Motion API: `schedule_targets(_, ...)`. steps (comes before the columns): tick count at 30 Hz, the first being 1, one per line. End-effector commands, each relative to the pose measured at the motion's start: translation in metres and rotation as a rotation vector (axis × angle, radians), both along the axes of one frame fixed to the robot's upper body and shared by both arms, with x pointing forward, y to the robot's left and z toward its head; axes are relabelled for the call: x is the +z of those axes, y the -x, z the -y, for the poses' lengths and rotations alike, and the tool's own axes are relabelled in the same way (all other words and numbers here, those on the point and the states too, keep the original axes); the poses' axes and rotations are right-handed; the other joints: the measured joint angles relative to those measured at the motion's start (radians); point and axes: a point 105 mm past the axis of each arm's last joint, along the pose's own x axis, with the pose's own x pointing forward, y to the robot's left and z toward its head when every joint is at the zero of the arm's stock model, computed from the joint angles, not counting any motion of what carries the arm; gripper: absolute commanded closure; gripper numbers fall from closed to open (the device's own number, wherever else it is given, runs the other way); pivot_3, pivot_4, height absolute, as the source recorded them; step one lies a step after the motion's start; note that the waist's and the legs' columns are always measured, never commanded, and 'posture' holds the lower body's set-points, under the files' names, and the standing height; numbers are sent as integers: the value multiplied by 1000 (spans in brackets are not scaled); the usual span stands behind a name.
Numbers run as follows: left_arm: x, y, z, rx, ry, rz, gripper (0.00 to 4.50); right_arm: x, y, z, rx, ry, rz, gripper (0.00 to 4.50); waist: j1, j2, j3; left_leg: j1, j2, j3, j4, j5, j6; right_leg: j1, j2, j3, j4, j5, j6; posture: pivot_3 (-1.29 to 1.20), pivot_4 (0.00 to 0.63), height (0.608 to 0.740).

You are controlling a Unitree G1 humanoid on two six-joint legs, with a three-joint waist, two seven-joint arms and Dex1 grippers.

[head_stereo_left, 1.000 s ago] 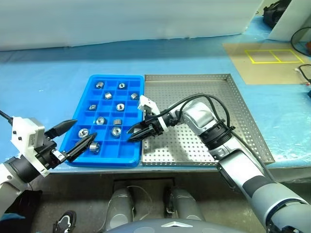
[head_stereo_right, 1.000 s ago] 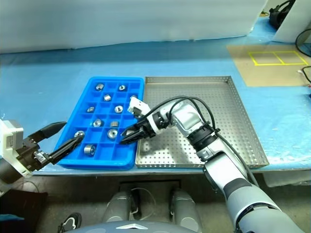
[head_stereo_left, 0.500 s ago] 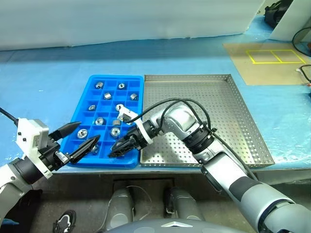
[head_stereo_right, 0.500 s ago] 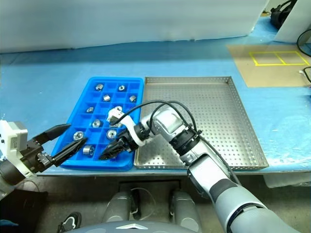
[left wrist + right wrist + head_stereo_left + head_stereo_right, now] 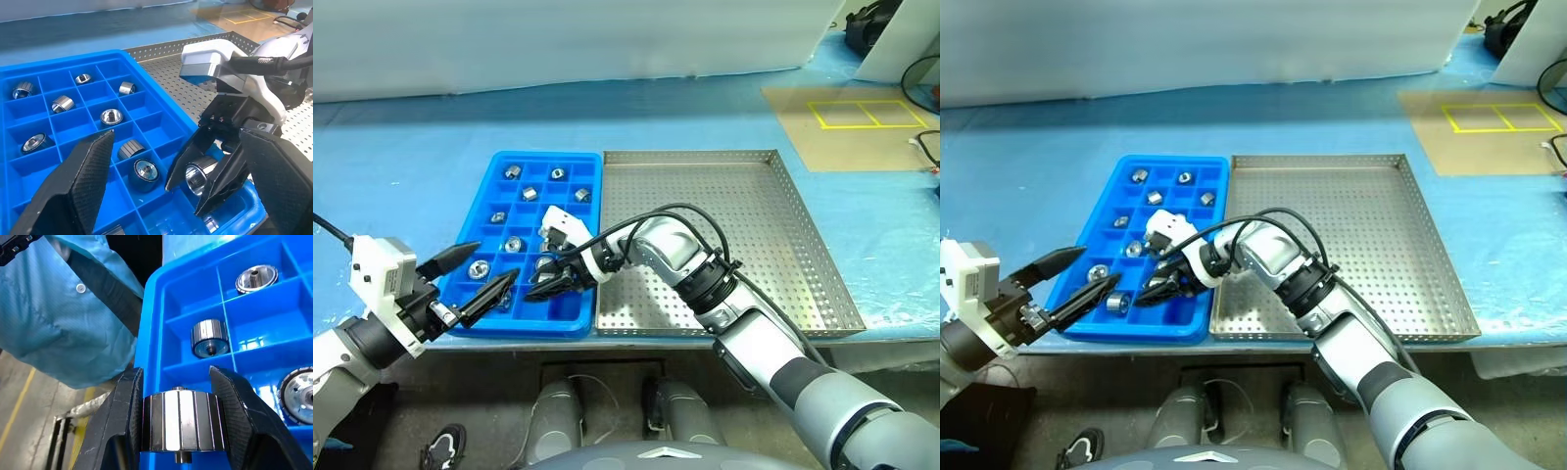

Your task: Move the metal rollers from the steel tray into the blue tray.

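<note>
— Well, where does the right gripper (image 5: 546, 285) stand?

— It reaches across from the steel tray (image 5: 773, 233) and hangs over the near rows of the blue tray (image 5: 480, 220). Its two black fingers (image 5: 122, 421) are clamped on one of the metal rollers (image 5: 182, 421), a faceted silver cylinder with a small stub at one end, gripped by its sides.

— And the left gripper (image 5: 470, 278)?

— It sits at the near left corner of the blue tray, its fingers (image 5: 88, 176) spread wide with nothing between them. It points toward the right gripper, and the two are close but apart.

— Where are the other rollers?

— They lie in the blue tray's compartments, one to a cell, about ten of them scattered from the far row down to the near rows. A fluted roller (image 5: 209, 338) rests in the cell just beyond the held one, and a flanged one (image 5: 256, 278) in the next cell on.

— And the steel tray?

— It lies just beside the blue tray on the pale blue table sheet (image 5: 401, 176), edges touching or nearly so.
</note>
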Motion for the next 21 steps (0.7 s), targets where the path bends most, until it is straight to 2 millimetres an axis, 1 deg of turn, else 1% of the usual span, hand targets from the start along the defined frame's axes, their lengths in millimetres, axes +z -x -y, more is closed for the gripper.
schedule_targets(1, 5, -1, 4, -17, -3, 23, 194, 18, -11, -7, -17, -78, 103, 2821, 0, 0, 0, 0, 0, 0, 0, 1, -1, 0, 0, 0, 0, 0, 0, -141, 150, 740)
schedule_targets(4, 5, -2, 4, -15, -2, 25, 194, 25, -17, -9, -29, -105, 113, 2821, -1, 0, 0, 0, 0, 0, 0, 1, -2, 0, 0, 0, 1, 0, 0, -144, 150, 740)
schedule_targets(10, 4, -4, 4, -16, 2, 28, 194, 22, -23, -7, -20, -106, 154, 2821, -1, 0, 0, 0, 0, 0, 0, 1, -2, 0, 0, 0, 1, 1, -2, -150, 150, 740)
schedule_targets(12, 3, -4, 4, -17, 4, 26, 194, 22, -21, -5, 3, -108, 158, 2821, -1, 0, 0, 0, 0, 0, 0, 1, -2, 0, 0, 0, 1, 3, -5, -152, 150, 740)
schedule_targets(17, 2, -5, 5, -20, 8, 25, 194, 20, -12, 3, 74, -97, 143, 2821, -1, 0, 0, 0, 0, 0, 0, 0, 0, 0, 0, 0, 1, 3, -5, -157, 150, 740)
schedule_targets(19, 2, -4, 6, -24, 10, 24, 194, 29, -5, 7, 102, -115, 12, 2821, -1, 0, 0, 0, 0, 0, 0, 0, 0, 0, 0, 0, 1, 3, -4, -158, 150, 740)
schedule_targets(21, 1, -4, 6, -25, 12, 22, 194, 37, 3, 11, 156, -135, -39, 2821, 0, 0, 0, 0, 0, 0, 0, 0, 0, 1, 0, 0, 1, 3, -5, -162, 150, 740)
